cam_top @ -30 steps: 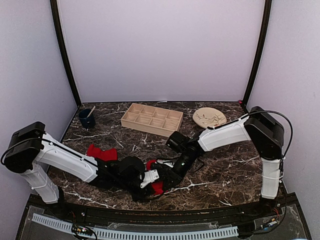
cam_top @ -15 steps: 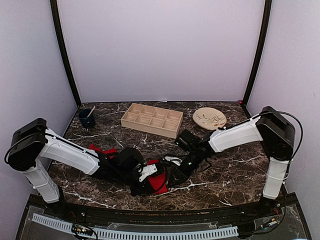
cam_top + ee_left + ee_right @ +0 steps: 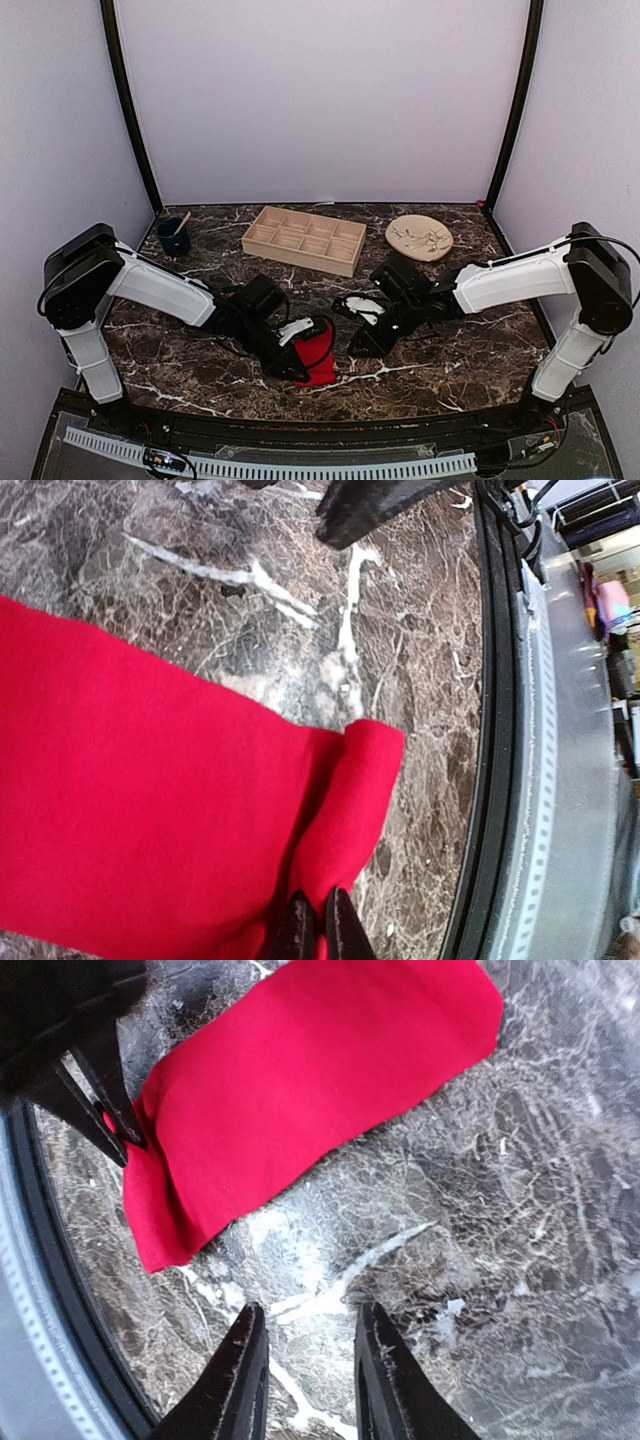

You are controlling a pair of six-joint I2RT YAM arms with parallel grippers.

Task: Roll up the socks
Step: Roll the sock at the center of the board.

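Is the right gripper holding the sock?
No, the right gripper stands open over bare table, with the sock lying clear of it.

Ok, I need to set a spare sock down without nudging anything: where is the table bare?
Bare marble lies between the blue cup and the wooden tray, and between the right arm and the front edge. The front middle is crowded: the left pincer pinches the red sock, the open right pincer beside it.

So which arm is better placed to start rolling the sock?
Left. The left claw is shut on the sock at its curled edge; the right claw is open and empty over the table beside it.
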